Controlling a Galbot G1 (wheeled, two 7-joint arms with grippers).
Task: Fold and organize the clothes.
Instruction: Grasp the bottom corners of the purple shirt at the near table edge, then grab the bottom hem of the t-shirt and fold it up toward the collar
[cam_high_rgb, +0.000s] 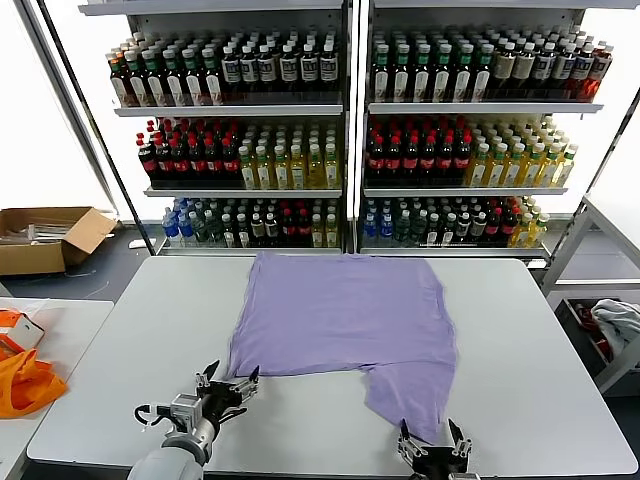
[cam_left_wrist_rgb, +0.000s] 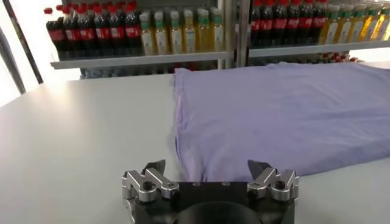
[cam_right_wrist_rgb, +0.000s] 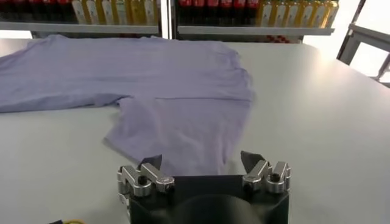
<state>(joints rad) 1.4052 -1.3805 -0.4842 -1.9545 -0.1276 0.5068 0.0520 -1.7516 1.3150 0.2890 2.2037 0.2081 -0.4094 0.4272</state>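
Note:
The lavender T-shirt lies flat on the white table, plain side up, with no printed graphic showing. One part of it reaches toward the front right. My left gripper is open at the shirt's front left corner, and in the left wrist view the shirt has its edge between the jaws. My right gripper is open at the tip of the front right part, and in the right wrist view the shirt has its fabric between the jaws. Neither gripper holds anything.
Shelves of bottles stand behind the table. A cardboard box lies on the floor at far left. An orange bag sits on a side table at left. A whitish cloth lies on a rack at right.

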